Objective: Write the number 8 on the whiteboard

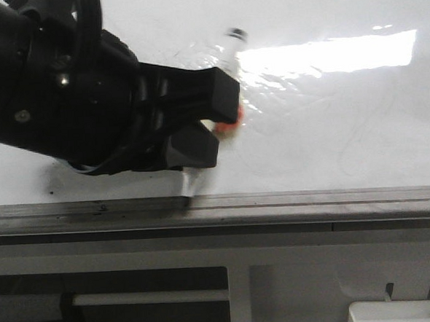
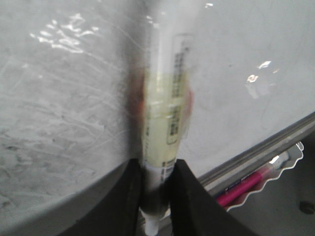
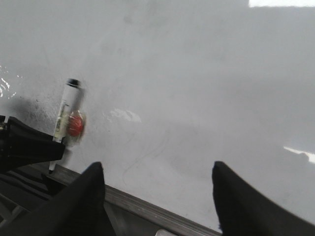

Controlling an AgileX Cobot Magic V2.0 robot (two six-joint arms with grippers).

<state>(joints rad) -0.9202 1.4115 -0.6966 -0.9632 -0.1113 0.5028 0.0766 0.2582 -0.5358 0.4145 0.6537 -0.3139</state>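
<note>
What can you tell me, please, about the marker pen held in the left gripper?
The slim clear-barrelled marker pen has a pale yellowish middle with a printed label, a dark cap end and an orange-red patch on its side. The left gripper clamps its lower barrel between two black fingers, a short white end poking out below. It stands close over the glossy white whiteboard, near the grey metal rail. Tip contact cannot be seen.

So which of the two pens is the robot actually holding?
The clear yellowish marker, clamped between the left gripper's fingers over the whiteboard. The pink pen just lies in a tray below the rail.
</note>
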